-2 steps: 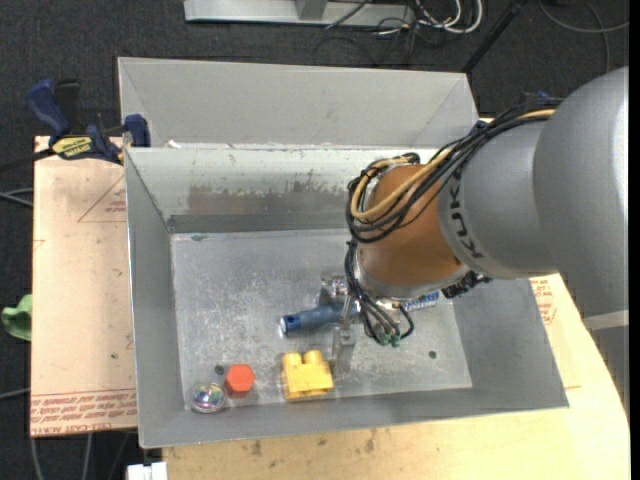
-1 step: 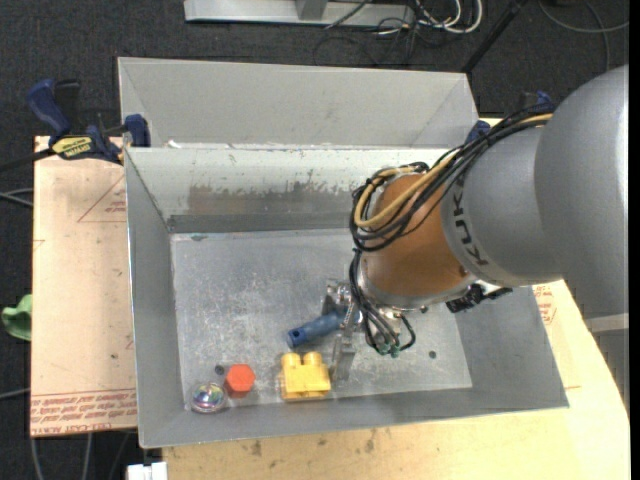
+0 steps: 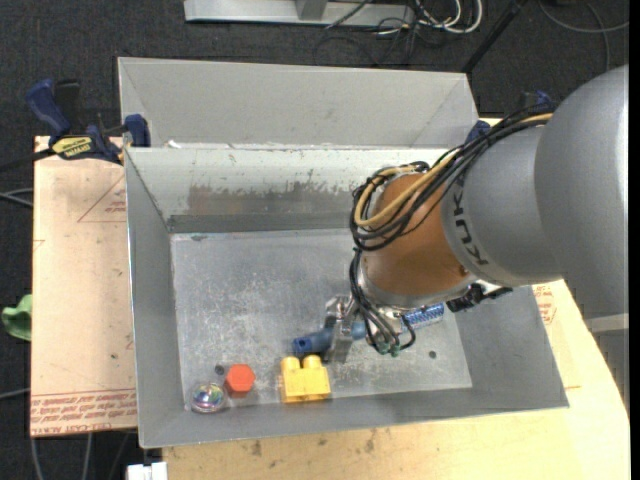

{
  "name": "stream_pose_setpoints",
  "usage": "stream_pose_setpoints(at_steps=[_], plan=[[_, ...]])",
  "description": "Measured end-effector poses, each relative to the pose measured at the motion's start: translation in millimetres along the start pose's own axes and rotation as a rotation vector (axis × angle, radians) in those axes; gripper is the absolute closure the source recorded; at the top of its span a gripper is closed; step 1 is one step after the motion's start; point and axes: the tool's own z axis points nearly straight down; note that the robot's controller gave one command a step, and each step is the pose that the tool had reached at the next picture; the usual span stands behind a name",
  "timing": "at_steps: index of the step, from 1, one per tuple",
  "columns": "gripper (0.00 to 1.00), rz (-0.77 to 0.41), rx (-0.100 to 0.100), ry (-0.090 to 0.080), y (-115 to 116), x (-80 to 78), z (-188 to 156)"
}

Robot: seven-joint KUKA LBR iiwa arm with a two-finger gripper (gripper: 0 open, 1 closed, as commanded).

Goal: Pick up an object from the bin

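My gripper (image 3: 338,330) hangs low over the bin floor, right of centre near the front, under the orange wrist cover. A small blue piece (image 3: 310,344) lies right at its tip, touching or just beside it; whether it sits between the fingers I cannot tell. Just below the blue piece lies a yellow toy brick (image 3: 304,380) with studs on top, close to the front wall.
An orange-red round cap (image 3: 239,378) and a small shiny clear ball (image 3: 208,399) lie at the front left corner of the bin. The arm and its cables cover the right part of the floor.
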Motion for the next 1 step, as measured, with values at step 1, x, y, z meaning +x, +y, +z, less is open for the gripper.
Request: stream_pose_setpoints(at_steps=[1], plan=[[1.0, -0.002, -0.001, -0.008, 0.9, -2.3, -121.9]])
